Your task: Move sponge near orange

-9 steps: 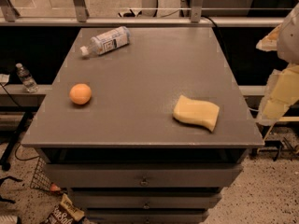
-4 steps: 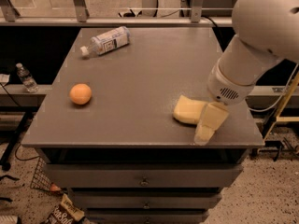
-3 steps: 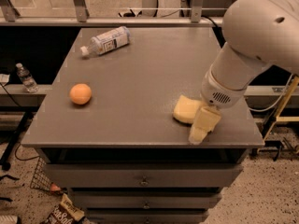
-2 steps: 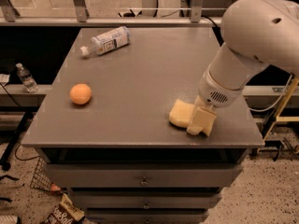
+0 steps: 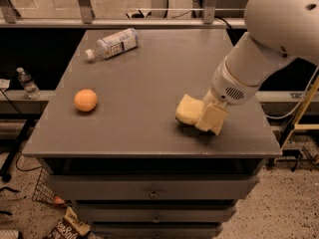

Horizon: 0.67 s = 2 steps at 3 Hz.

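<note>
The pale yellow sponge (image 5: 187, 108) lies on the grey table (image 5: 149, 68) at the front right, and it looks tilted. My gripper (image 5: 208, 119) is down at the sponge's right end, in contact with it and covering that end. The large white arm (image 5: 259, 49) reaches in from the upper right. The orange (image 5: 85, 100) sits on the left side of the table, well apart from the sponge.
A clear plastic water bottle (image 5: 112, 44) lies on its side at the table's back left. A metal rail (image 5: 124, 21) runs behind the table. Drawers (image 5: 149, 193) sit under the tabletop. A small bottle (image 5: 26, 82) stands left of the table.
The arm came in from the right and lowered the gripper onto the sponge's right end. The sponge has shifted a little to the left and tilted. The orange and bottle have not moved.
</note>
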{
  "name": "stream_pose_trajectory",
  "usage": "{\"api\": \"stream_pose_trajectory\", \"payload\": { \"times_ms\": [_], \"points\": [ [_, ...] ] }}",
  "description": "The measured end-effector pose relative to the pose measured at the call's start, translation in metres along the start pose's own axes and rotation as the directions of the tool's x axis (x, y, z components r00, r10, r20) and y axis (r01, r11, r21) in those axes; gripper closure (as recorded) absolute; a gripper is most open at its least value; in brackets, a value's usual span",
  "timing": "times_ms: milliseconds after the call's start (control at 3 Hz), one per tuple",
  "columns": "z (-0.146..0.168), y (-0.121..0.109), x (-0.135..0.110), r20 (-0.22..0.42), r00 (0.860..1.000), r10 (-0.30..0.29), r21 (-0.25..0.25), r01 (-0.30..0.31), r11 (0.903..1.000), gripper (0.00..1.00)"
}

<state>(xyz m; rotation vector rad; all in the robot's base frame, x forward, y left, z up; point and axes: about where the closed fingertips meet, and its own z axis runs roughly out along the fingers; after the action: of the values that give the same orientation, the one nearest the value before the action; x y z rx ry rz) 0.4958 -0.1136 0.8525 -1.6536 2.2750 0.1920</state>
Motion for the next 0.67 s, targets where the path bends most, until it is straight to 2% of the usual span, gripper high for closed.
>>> {"api": "stream_pose_trajectory", "payload": {
  "times_ms": [333, 667],
  "points": [
    [0.0003, 0.0009, -0.0002, -0.002, 1.000, -0.001, -0.001, 0.001, 1.0000, 1.00],
    [0.0003, 0.0009, -0.0002, -0.002, 1.000, -0.001, -0.001, 0.001, 1.0000, 1.00]
  ]
}}
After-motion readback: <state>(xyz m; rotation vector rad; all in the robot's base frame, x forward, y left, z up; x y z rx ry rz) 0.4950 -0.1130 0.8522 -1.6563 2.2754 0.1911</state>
